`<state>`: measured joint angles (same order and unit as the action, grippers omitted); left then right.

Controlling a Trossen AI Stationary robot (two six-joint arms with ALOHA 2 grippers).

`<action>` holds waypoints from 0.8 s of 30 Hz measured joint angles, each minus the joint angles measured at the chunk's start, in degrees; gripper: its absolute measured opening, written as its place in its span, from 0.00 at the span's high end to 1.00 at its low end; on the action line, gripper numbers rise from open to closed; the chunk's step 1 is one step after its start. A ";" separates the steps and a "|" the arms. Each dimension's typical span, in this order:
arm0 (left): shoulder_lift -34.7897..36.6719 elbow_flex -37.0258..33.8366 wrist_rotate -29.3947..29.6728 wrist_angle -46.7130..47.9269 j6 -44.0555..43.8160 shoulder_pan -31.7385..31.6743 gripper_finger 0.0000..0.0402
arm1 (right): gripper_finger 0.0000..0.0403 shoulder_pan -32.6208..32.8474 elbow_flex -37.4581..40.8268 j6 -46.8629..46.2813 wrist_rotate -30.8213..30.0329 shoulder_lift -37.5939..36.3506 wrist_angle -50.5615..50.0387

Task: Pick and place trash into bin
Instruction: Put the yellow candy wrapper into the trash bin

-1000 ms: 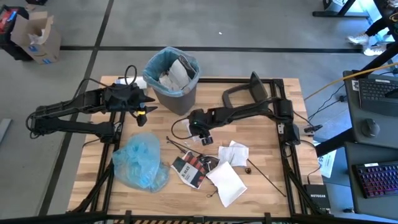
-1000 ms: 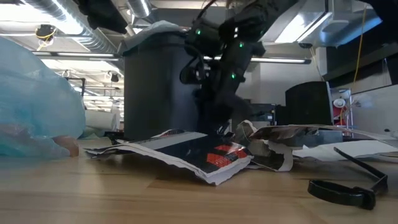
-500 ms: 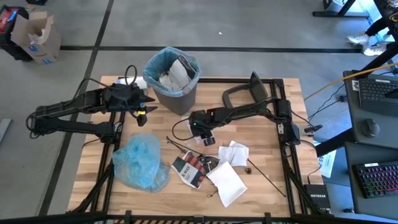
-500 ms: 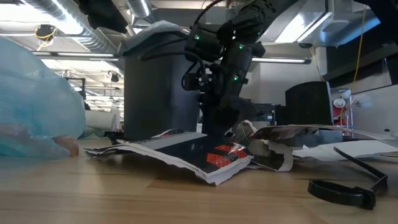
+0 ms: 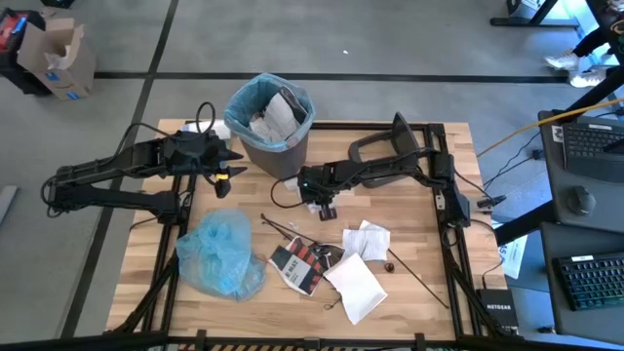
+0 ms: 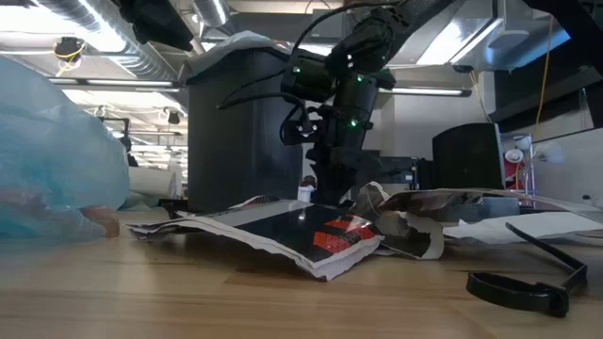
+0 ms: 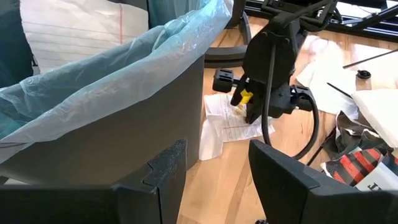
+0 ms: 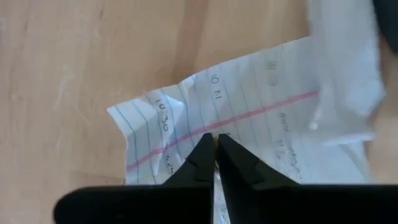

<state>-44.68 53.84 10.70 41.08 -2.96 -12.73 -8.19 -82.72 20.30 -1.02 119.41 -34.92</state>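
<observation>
The crumpled sheet of white lined paper [image 8: 249, 118] lies flat on the light wooden table [image 5: 409, 283] just beside the foot of the bin, and the right gripper [image 8: 216, 152] now has its two dark fingers closed together over the middle of the paper; a second ago those fingers stood apart above it, so they have only just closed and the sheet is not yet lifted. That suggests the pick step is not yet done. The bin [image 5: 274, 124], a dark grey tapered plastic wastebasket with a light blue liner bag, already holds crumpled white paper, one piece lined, rising to its rim. The left gripper [image 7: 214, 180] waits on the other side of the bin from the right gripper, its fingers apart and empty, as before. Farther from the bin lie the red-black-white printed packet [image 5: 300, 263], white plastic mailers [image 5: 356, 283], thin dark sticks [image 5: 414, 273] and a loose bunched light blue plastic bag [image 5: 221, 253].
</observation>
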 joint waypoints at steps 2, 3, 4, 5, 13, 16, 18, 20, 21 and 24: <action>0.00 0.00 0.00 0.04 0.00 0.00 0.59 | 0.96 -0.05 -2.54 -2.19 0.05 -0.71 -2.90; 0.00 0.00 0.00 0.18 0.00 0.00 0.59 | 0.97 -0.08 -4.00 -3.55 0.33 -1.59 -4.28; 0.01 0.00 0.00 0.41 0.00 0.00 0.59 | 0.98 -0.09 -5.56 -4.49 0.77 -2.44 -6.00; 0.00 0.00 0.00 0.48 0.07 0.00 0.59 | 0.99 -0.09 -7.11 -4.98 1.34 -3.43 -7.88; 0.01 0.00 0.00 0.15 1.01 0.00 0.59 | 1.00 0.34 -22.51 -9.82 9.41 -10.32 -17.47; 0.01 0.00 0.00 -0.25 1.73 0.00 0.59 | 0.99 0.21 -29.77 -9.90 9.35 -11.32 -16.07; 0.01 0.00 0.00 -0.75 2.27 0.00 0.59 | 0.99 -0.33 -33.92 -9.48 8.95 -11.32 -13.41; 0.01 0.00 0.00 -1.34 3.04 0.00 0.59 | 0.99 -1.26 -36.99 -9.43 8.41 -11.32 -7.95; 0.01 0.00 0.00 -1.51 3.33 0.00 0.59 | 0.99 -1.89 -37.76 -9.65 8.06 -11.39 -4.03; 0.01 0.00 0.00 -1.55 3.67 0.00 0.59 | 0.99 -3.90 -38.03 -11.43 5.87 -11.45 6.20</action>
<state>-44.66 53.84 10.70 39.53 0.71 -12.73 -12.09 -120.75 8.88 4.85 107.96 -28.72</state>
